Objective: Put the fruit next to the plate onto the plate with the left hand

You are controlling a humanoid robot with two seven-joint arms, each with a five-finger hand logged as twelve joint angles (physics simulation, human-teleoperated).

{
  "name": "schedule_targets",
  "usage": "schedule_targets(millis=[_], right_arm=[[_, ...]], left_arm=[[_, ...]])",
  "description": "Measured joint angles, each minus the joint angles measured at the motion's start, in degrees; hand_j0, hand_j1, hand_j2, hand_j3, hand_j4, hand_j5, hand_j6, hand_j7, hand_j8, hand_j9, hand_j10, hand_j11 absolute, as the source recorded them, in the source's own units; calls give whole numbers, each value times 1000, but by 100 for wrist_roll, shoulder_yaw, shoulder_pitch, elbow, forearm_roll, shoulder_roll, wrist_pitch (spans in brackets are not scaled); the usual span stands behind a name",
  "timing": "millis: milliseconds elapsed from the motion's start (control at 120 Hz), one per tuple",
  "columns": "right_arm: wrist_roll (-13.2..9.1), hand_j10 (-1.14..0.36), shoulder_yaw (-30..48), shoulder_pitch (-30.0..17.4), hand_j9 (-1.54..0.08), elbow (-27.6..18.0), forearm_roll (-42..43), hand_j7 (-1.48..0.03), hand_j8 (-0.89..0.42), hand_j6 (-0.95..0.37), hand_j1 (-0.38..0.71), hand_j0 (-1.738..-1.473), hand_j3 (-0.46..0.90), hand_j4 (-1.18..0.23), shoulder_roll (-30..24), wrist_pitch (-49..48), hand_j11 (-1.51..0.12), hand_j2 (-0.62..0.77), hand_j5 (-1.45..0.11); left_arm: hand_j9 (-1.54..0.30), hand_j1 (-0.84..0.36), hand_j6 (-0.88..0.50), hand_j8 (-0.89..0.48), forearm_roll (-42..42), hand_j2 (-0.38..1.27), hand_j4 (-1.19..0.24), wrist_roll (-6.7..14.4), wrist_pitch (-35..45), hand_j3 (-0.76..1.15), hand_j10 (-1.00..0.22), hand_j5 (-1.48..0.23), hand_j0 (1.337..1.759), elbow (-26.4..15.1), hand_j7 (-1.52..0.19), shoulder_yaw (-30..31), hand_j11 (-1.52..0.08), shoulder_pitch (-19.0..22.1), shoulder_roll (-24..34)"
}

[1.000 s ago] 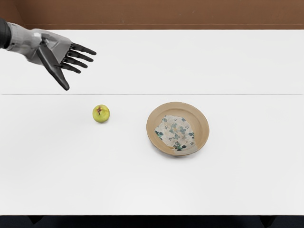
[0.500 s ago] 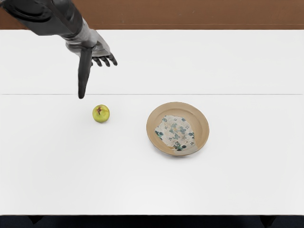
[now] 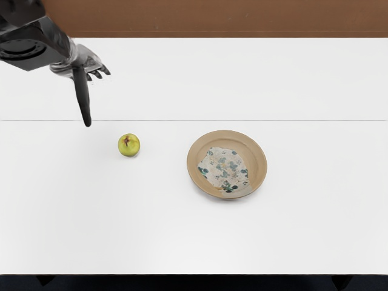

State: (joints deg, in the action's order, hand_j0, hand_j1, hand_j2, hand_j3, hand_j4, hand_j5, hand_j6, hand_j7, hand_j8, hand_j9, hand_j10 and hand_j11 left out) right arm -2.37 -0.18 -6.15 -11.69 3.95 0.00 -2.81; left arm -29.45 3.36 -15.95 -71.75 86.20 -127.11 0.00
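**Fruit on the counter beside the plate, left hand aloft and apart**

The small yellow-green fruit (image 3: 128, 145), with a reddish dimple at its stem, sits on the white counter (image 3: 303, 230) to the left of the plate (image 3: 195, 159). A clear strip of counter lies between the two, so they do not touch.

The plate is a shallow, round, tan dish. Its well shows only its own print, a pale patch scattered with blue-green marks. The fruit lies outside the rim, not in the dish.

The left hand (image 3: 82, 63) comes in from the upper left corner on a grey and black arm. It hangs above the far part of the counter, up and to the left of the fruit and clear of it. Its fingers (image 3: 82, 103) are loose and hold nothing. One dark digit stretches straight down toward the counter, and its tip ends above and left of the fruit. The other fingers show as short dark stubs at the hand's right side.

A thin line crosses the counter from side to side just behind the fruit and the plate. A brown wall (image 3: 242, 18) runs along the far edge.
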Motion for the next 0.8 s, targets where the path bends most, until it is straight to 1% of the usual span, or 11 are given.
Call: schedule_targets(millis=[58,92,183,275,392,442,483,533,592,692,800], right_arm=[[0,-15,0,0,-20,0,0,-20,-15,-15,-331,-1658,0,-15,0,0,-20,-3,-20],[0,-15,0,0,-20,0,0,-20,-15,-15,-331,-1658,0,-15,0,0,-20,-3,-20],[0,-15,0,0,-20,0,0,-20,-15,-15,-331,-1658,0,-15,0,0,-20,-3,-20],[0,-15,0,0,-20,0,0,-20,-15,-15,-331,-1658,0,-15,0,0,-20,-3,-20],[0,-15,0,0,-20,0,0,-20,-15,-15,-331,-1658,0,-15,0,0,-20,-3,-20],[0,-15,0,0,-20,0,0,-20,-15,-15,-331,-1658,0,-15,0,0,-20,-3,-20],[0,-15,0,0,-20,0,0,-20,-15,-15,-331,-1658,0,-15,0,0,-20,-3,-20],[0,-15,0,0,-20,0,0,-20,-15,-15,-331,-1658,0,-15,0,0,-20,-3,-20],[0,-15,0,0,-20,0,0,-20,-15,-15,-331,-1658,0,-15,0,0,-20,-3,-20],[0,-15,0,0,-20,0,0,-20,-15,-15,-331,-1658,0,-15,0,0,-20,-3,-20],[0,-15,0,0,-20,0,0,-20,-15,-15,-331,-1658,0,-15,0,0,-20,-3,-20]], left_arm=[[-7,343,-6,-6,-34,1,-5,53,700,0,-5,-7,1658,-350,-7,-194,-7,-50,0],[-7,343,-6,-6,-51,1,-6,150,1083,0,-5,-7,1658,-482,-7,-353,-7,4,0],[-7,343,-6,-6,48,1,-6,535,2247,0,-5,-7,1658,-728,-7,-878,-7,369,0],[-7,343,-6,-6,665,1,-6,728,2825,0,-5,-7,1658,-844,-7,-1451,-7,800,0],[-7,343,-6,-6,1421,1,-6,829,3114,0,-5,-7,1658,-890,-7,-1940,-7,1052,0],[-7,343,-6,-6,1719,1,-6,851,3163,0,-5,-7,1658,-898,-7,-2071,-7,1200,0],[-7,343,-6,-6,1955,1,-6,862,3186,0,-6,-7,1658,-901,-7,-2139,-7,1230,0],[-7,343,-6,-6,2167,1,-6,871,3203,0,-5,-7,1658,-901,-7,-2174,-7,1246,0],[-7,343,-6,-6,2363,1,-6,877,3216,0,-5,-7,1658,-888,-7,-2174,-7,1454,0],[-9,340,-8,-8,2633,2,-8,877,3235,0,-7,-9,1658,-863,-9,-2101,-9,1486,0],[-38,314,-30,-30,2720,6,-30,870,3269,0,-30,-38,1658,-849,-38,-2043,-38,1579,0]])
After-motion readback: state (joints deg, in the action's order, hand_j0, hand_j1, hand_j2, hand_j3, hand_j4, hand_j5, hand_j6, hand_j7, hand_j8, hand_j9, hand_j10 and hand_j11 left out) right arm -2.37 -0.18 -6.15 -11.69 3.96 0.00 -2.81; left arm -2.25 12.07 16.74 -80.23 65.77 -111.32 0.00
